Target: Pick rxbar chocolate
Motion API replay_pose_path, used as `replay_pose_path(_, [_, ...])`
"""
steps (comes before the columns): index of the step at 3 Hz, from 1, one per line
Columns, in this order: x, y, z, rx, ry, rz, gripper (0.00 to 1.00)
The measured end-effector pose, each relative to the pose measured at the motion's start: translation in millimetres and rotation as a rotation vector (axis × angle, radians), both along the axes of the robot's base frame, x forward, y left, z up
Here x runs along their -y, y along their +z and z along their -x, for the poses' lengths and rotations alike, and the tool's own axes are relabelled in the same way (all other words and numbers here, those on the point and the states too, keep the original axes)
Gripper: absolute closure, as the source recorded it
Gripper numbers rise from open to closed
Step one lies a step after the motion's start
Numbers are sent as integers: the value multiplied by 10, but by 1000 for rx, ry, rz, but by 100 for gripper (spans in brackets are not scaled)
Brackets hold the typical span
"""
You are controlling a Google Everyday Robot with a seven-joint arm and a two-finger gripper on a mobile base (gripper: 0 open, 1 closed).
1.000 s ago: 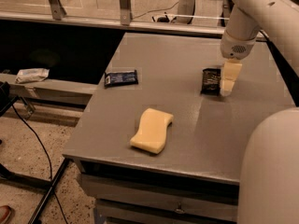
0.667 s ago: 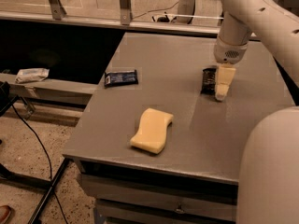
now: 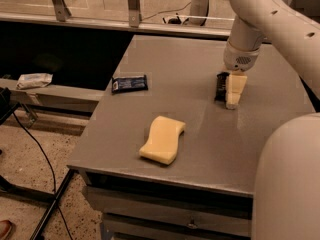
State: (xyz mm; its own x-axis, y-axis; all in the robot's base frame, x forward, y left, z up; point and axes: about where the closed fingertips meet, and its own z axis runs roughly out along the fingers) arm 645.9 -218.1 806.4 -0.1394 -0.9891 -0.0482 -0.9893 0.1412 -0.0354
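Observation:
The rxbar chocolate (image 3: 220,85) is a small black-wrapped bar on the right side of the grey table (image 3: 200,134). Only its left part shows; the rest is hidden behind the gripper. My gripper (image 3: 230,99) hangs from the white arm (image 3: 255,19), points down and reaches the table right at the bar's right side. Its cream-coloured end touches or overlaps the bar.
A pale yellow wavy sponge (image 3: 163,139) lies near the table's front. A longer dark bar with a white label end (image 3: 129,84) lies near the left edge. The robot's white body (image 3: 287,184) fills the lower right. A rail with glass runs behind the table.
The gripper has moved a little left and down, closing in on the black bar. The bar, sponge and dark bar have not moved.

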Motion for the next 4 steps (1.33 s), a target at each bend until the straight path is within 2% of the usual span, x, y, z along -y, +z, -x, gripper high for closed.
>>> replay_pose_path(2, [0,162,0,0,0,0,85])
replay_pose_path(3, [-1,241,0,0,0,-1,100])
replay_pose_path(4, [-107,607,98,97,38,-122,100])
